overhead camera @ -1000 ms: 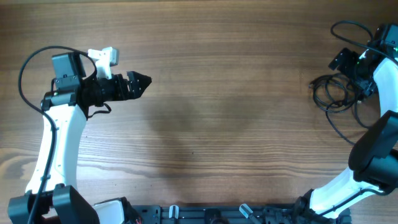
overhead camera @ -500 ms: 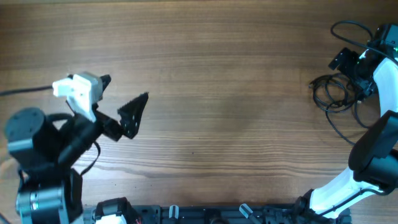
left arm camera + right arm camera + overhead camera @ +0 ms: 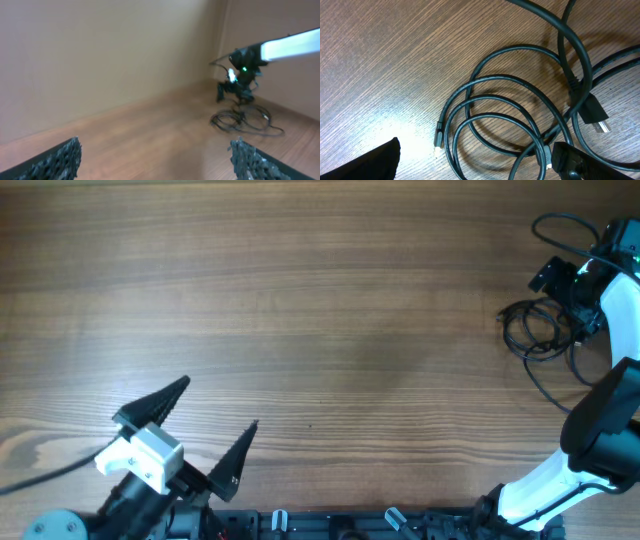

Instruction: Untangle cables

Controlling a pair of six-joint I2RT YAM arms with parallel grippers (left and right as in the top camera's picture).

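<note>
The thin black flexible cables [image 3: 530, 332] are lying in loose, overlapping loops on the brown wooden table [image 3: 340, 290], at its right side in the overhead view. The right gripper [image 3: 470, 162] is hanging over this coil with its two dark fingers standing wide apart, and it is holding nothing. In the right wrist view the loops are showing between the fingers, and one small plug end [image 3: 438, 137] is resting on the wood. The left gripper [image 3: 220, 402] is hovering at the near left part of the table, well apart from the cables. Its jaws are also spread fully and are gripping nothing.
</note>
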